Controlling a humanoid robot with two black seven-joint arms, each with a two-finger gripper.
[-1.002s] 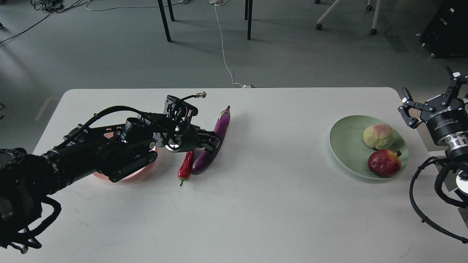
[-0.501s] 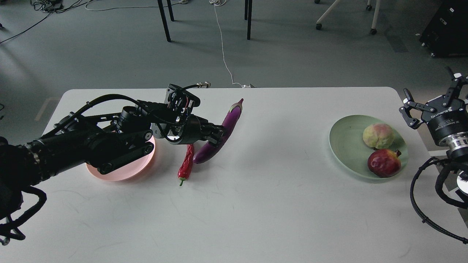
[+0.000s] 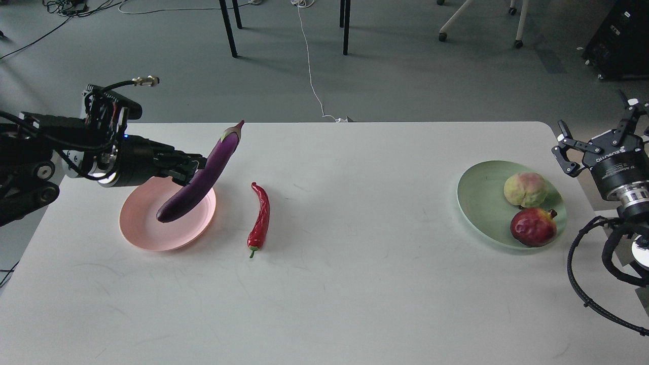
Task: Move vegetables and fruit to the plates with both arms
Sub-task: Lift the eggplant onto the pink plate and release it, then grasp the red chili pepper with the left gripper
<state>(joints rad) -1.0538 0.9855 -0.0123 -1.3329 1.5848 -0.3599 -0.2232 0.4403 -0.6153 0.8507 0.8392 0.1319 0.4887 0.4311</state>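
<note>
My left gripper (image 3: 188, 170) is shut on the purple eggplant (image 3: 203, 175) and holds it tilted in the air above the pink plate (image 3: 147, 230), stem end up and to the right. The red chili pepper (image 3: 260, 219) lies on the white table just right of that plate. The mint green plate (image 3: 479, 203) at the right holds the yellow-green fruit (image 3: 525, 189) and the dark red pomegranate (image 3: 533, 227). My right gripper (image 3: 598, 132) is open and empty, raised just right of the green plate.
The white table (image 3: 355, 284) ends at its far edge behind the eggplant. Chair and table legs (image 3: 346, 28) and cables (image 3: 310, 66) stand on the floor beyond it. My right arm's cable loop (image 3: 583, 274) hangs at the table's right edge.
My left gripper closed on the eggplant, lifted it off the table and carried it left to above the pink plate. The chili stays put. The right arm has not moved.
</note>
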